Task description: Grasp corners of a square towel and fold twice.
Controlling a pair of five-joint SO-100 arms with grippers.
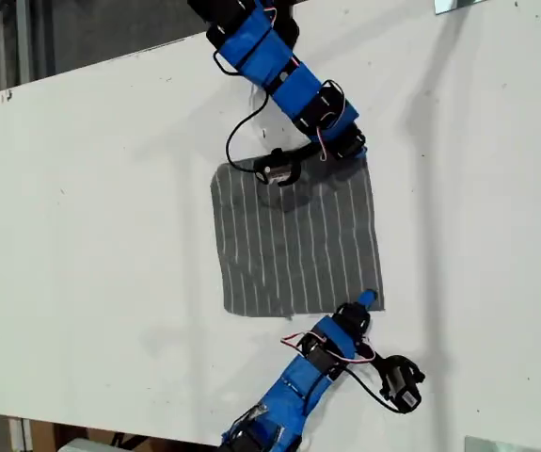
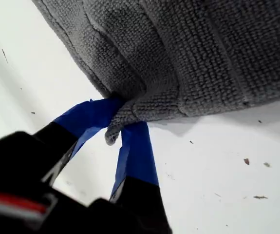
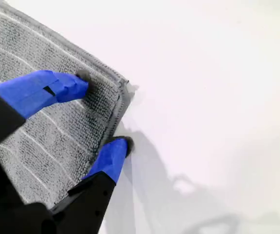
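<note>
Blue fingers of your first claw point(image 2: 122, 117) are pressed together on one corner point(image 2: 116, 127) of the towel point(image 2: 188, 53). The first wrist view shows the hem bunched between the two tips, with grey looped pile rising beyond them. Note that faint stripes can be made out in this view.

The exterior view adds the location. This claw point(image 1: 366, 303) sits at the towel's upper corner on the exterior view's right, and its arm reaches in from the top edge. You cannot read the pinch from there; the jaws are hidden under the arm.

Your second claw point(image 3: 103, 112) is spread. In the second wrist view one finger point(image 3: 62, 87) rests on the striped top face just inside the hem. The other finger point(image 3: 113, 156) lies at the towel's edge, and a rounded corner point(image 3: 124, 87) sits just beyond the two tips. In the exterior view this claw point(image 1: 350, 149) is at the lower corner on the exterior view's right, and there a blue tip shows on the cloth.

The towel point(image 1: 294, 245) lies spread near the middle of the white counter point(image 1: 91, 235), with its stripes running top to bottom in the exterior view. A black cable hangs over its upper edge. Small dark specks on the counter show in the first wrist view and the exterior view.
</note>
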